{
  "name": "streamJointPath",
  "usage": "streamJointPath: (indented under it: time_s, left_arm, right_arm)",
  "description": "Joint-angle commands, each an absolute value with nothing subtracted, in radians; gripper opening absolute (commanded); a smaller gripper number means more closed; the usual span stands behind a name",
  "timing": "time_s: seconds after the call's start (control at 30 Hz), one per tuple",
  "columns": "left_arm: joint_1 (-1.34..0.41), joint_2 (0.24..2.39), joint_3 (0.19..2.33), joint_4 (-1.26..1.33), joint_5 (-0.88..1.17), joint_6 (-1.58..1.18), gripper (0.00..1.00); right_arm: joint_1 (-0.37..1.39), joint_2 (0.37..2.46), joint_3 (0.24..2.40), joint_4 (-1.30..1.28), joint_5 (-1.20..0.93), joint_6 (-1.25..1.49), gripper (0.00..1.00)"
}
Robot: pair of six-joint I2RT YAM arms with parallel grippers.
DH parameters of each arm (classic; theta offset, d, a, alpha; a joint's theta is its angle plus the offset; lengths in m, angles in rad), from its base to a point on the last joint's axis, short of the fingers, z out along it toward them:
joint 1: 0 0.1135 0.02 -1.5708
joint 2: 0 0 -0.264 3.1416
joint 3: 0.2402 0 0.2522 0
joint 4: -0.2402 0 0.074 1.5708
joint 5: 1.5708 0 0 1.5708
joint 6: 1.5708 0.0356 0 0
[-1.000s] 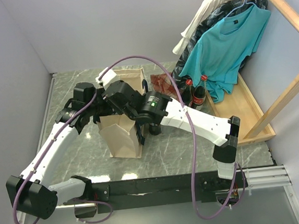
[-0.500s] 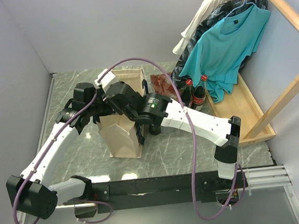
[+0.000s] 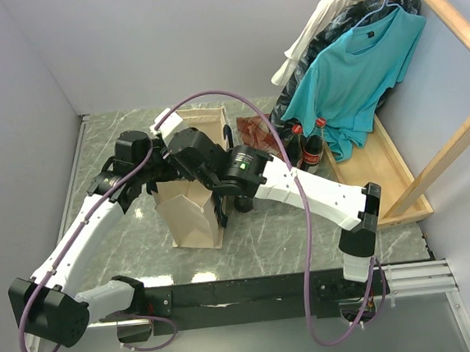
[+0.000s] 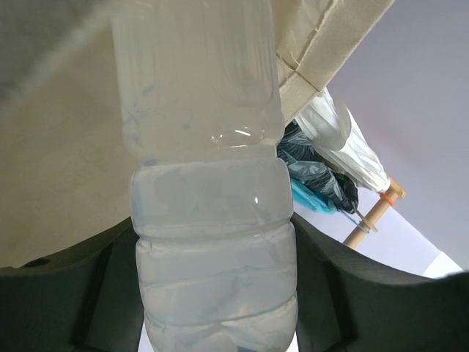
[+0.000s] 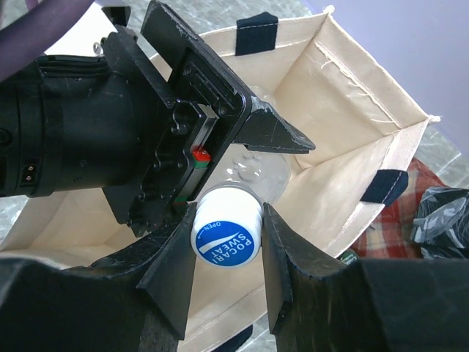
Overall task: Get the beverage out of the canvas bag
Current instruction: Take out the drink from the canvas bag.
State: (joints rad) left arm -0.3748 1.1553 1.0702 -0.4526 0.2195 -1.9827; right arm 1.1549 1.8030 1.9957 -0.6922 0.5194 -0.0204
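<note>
A teal shirt (image 3: 358,75) hangs at the far right, two red-capped dark bottles (image 3: 316,144) and a red plaid cloth (image 3: 256,129) beside it, and both arms crowd over the canvas bag (image 3: 191,221), hiding its mouth from above. Above it is the beverage (image 5: 226,235), a cloudy bottle: the left gripper (image 4: 214,227) pinches its body, the right gripper (image 5: 229,213) its blue cap.
</note>
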Motion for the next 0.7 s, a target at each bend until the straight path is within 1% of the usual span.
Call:
streamJointPath:
  time_s: [0.0, 0.03, 0.17, 0.23, 0.33, 0.37, 0.4, 0.43, 0.5, 0.57, 0.67]
  left_arm:
    - [-0.403, 1.081, 1.086, -0.301, 0.252, -1.889, 0.59]
    - [-0.403, 1.083, 1.091, -0.308, 0.241, -1.881, 0.62]
    - [-0.403, 1.086, 1.100, -0.327, 0.232, -1.856, 0.66]
    - [-0.403, 1.085, 1.086, -0.310, 0.238, -1.862, 0.65]
    - [-0.403, 1.085, 1.066, -0.304, 0.258, -1.875, 0.66]
    - [-0.403, 1.086, 1.068, -0.307, 0.262, -1.873, 0.68]
    - [-0.403, 1.088, 1.069, -0.311, 0.262, -1.871, 0.78]
    - [-0.403, 1.091, 1.077, -0.311, 0.261, -1.868, 0.80]
    - [-0.403, 1.089, 1.083, -0.290, 0.258, -1.836, 0.81]
    - [-0.405, 1.092, 1.103, -0.314, 0.252, -1.822, 0.86]
    - [-0.405, 1.092, 1.111, -0.317, 0.241, -1.806, 0.86]
  right_arm:
    - [1.137, 1.747, 2.069, -0.647, 0.535, -0.038, 0.00]
    - [1.137, 1.746, 2.071, -0.652, 0.537, -0.040, 0.00]
    - [1.135, 1.746, 2.086, -0.669, 0.545, -0.040, 0.00]
    - [1.137, 1.740, 2.086, -0.663, 0.549, -0.037, 0.00]
    - [1.137, 1.724, 2.071, -0.643, 0.561, -0.041, 0.00]
    - [1.135, 1.721, 2.071, -0.641, 0.560, -0.043, 0.00]
    - [1.134, 1.720, 2.072, -0.637, 0.558, -0.044, 0.00]
    - [1.134, 1.720, 2.083, -0.637, 0.560, -0.048, 0.00]
    - [1.135, 1.730, 2.097, -0.644, 0.566, -0.049, 0.00]
    - [1.132, 1.735, 2.109, -0.649, 0.571, -0.052, 0.00]
    - [1.128, 1.733, 2.111, -0.643, 0.569, -0.054, 0.00]
